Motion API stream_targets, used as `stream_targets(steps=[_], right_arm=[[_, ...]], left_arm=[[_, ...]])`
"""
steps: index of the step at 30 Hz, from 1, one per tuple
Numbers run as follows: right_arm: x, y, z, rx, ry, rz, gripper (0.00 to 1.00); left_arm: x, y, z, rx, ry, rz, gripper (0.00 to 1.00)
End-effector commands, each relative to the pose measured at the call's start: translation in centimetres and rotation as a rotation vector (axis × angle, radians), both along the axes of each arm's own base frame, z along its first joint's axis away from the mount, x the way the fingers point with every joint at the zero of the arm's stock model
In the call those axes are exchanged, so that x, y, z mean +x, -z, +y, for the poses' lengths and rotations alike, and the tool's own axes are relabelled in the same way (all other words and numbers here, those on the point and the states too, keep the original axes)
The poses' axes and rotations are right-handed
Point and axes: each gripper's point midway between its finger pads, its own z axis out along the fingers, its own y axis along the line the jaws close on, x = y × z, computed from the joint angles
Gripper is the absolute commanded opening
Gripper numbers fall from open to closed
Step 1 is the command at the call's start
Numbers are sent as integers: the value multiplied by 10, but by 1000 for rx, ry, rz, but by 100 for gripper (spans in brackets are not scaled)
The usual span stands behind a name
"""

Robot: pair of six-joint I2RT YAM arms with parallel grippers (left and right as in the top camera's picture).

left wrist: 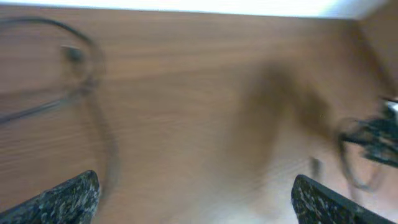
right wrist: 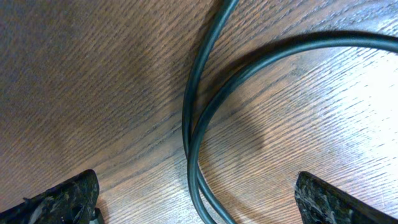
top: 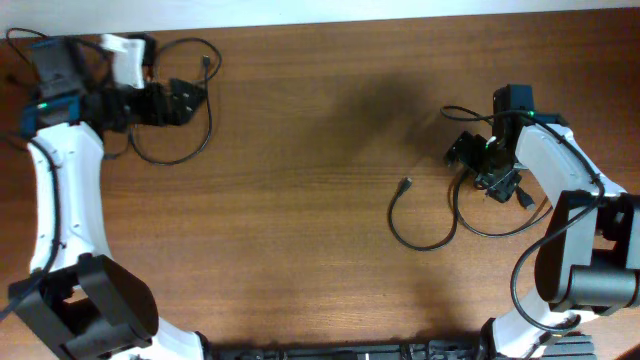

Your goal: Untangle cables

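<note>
Two robot arms at a wooden table (top: 300,150), both with jaws released, each by its own black cable.

The right gripper (right wrist: 198,196) stands spread and empty astride two crossing strands of the right cable (right wrist: 198,118). The left gripper (left wrist: 198,199), also spread and empty, hovers beside the left cable (left wrist: 112,146). The cables lie well apart, so separation looks nearly done. Next likely means pinching one thin strand to open the crossing. No containers show.

On my feed, apart from the job itself, I see only the table (top: 300,200): matte brown wood, its grain running along its length. A soft shadow (top: 390,110) darkens the table's middle, toward its far edge. Beyond that edge runs a pale strip (top: 400,8), washed out; I cannot tell what it is.
</note>
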Motion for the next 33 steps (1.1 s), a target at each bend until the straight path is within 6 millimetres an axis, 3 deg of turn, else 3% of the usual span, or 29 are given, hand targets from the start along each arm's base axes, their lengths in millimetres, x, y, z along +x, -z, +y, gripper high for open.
stream_targets(steps=[1,4,9,13,19,25,28,33], right_arm=[[-2,3,2,3,-4,10,99],[-2,3,2,3,-4,10,99],[-2,3,2,3,-4,10,99],[-4,2,11,55,-3,18,98],[7,-19,30,231,-225,-87,99],[3,-62,-13,231,-169,-105,99],[-5,-99,-44,200,-99,-173,99],[-35,-158,-74,119,-17,-307,99]], left_arm=[[-20,0,-62,-101,151,71,99],[-26,15,-92,-12,163,140,99],[-22,50,-82,252,-218,313,99],[-36,51,-136,282,-123,301,99],[-52,51,-176,294,-25,284,99],[-66,51,-208,302,55,264,99],[-71,48,-231,294,104,226,99],[-77,46,-284,248,201,103,99]])
